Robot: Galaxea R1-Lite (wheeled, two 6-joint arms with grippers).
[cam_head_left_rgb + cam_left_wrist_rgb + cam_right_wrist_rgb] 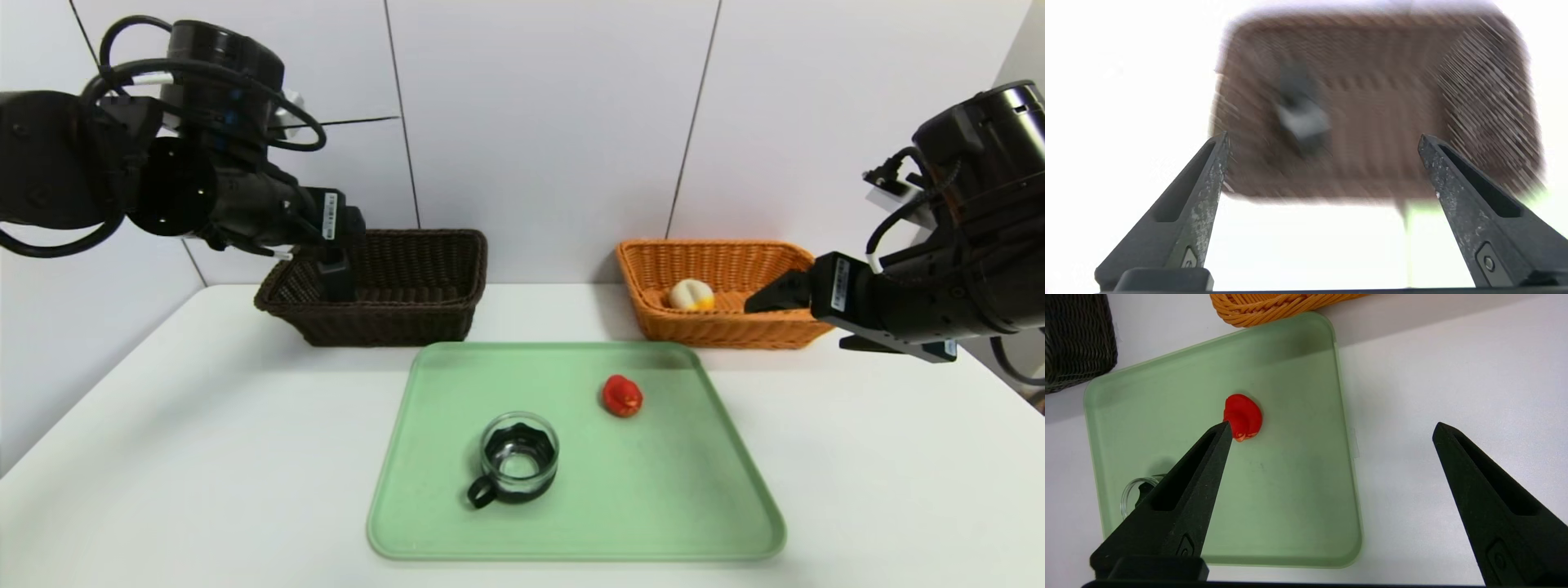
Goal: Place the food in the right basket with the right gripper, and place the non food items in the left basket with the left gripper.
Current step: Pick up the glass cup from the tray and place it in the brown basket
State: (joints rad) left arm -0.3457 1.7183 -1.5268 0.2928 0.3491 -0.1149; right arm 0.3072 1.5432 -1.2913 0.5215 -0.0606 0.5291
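Glass cup (518,459) sits on tray (735,523); left pincer (1323,143) and right pincer (1331,428) both gape wide, holding nothing

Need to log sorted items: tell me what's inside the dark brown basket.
The left gripper, open, hangs over the dark brown basket. The left wrist view shows one blurred grey-and-dark item on its floor; what it is cannot be told. From the head view, the near wall hides the floor.
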